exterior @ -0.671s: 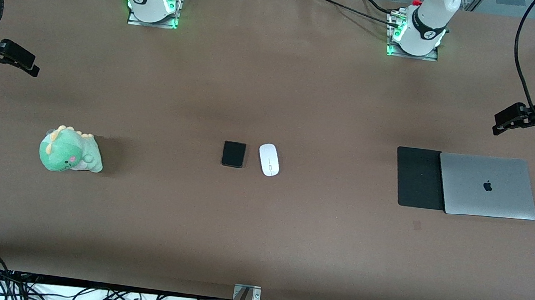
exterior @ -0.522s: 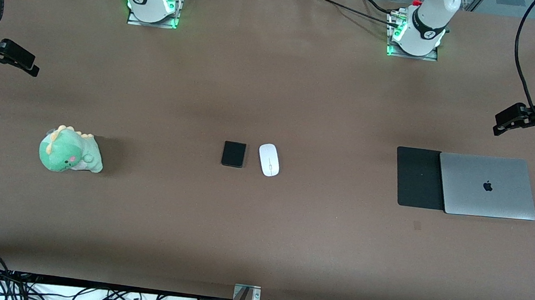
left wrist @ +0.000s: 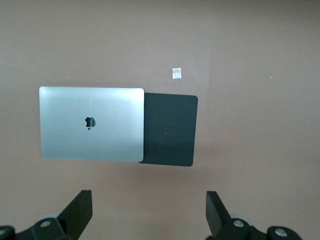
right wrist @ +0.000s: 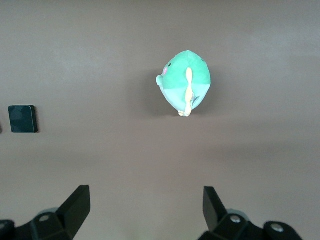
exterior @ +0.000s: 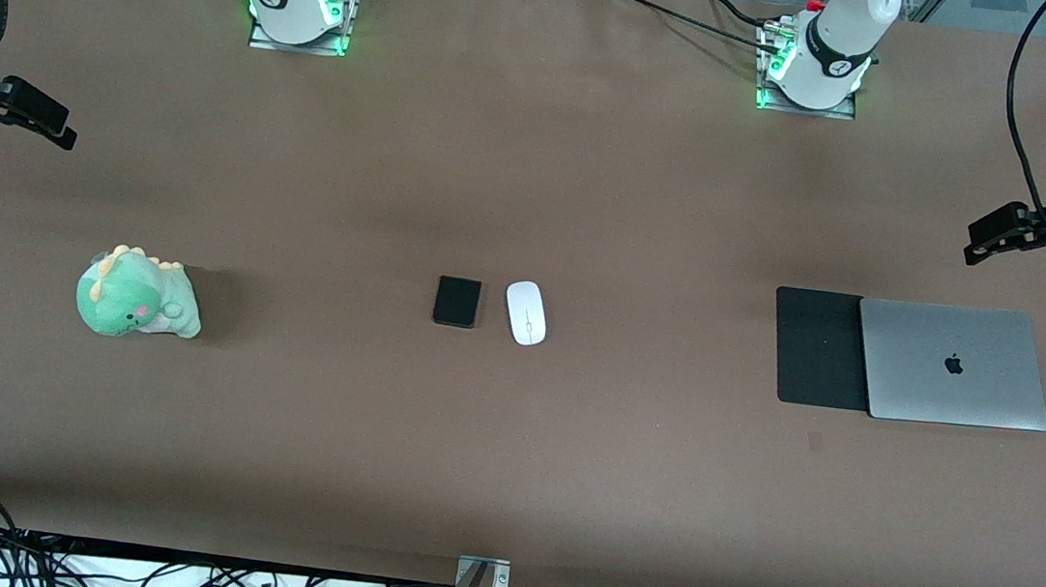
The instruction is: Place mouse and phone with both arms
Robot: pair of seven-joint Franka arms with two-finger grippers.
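Observation:
The white mouse (exterior: 526,312) and the small black phone (exterior: 457,301) lie side by side at the middle of the brown table, the mouse toward the left arm's end. The phone also shows in the right wrist view (right wrist: 23,119). My left gripper (exterior: 1004,233) is open and empty, up in the air at the left arm's end of the table; in the left wrist view (left wrist: 149,210) it hangs over the laptop and black mat. My right gripper (exterior: 40,121) is open and empty at the right arm's end; in the right wrist view (right wrist: 145,207) the green plush dinosaur and the phone are in sight.
A closed silver laptop (exterior: 953,364) lies partly on a large black mat (exterior: 819,347) toward the left arm's end; both show in the left wrist view, laptop (left wrist: 91,123) and mat (left wrist: 170,129). A green plush dinosaur (exterior: 137,294) sits toward the right arm's end, also in the right wrist view (right wrist: 185,82).

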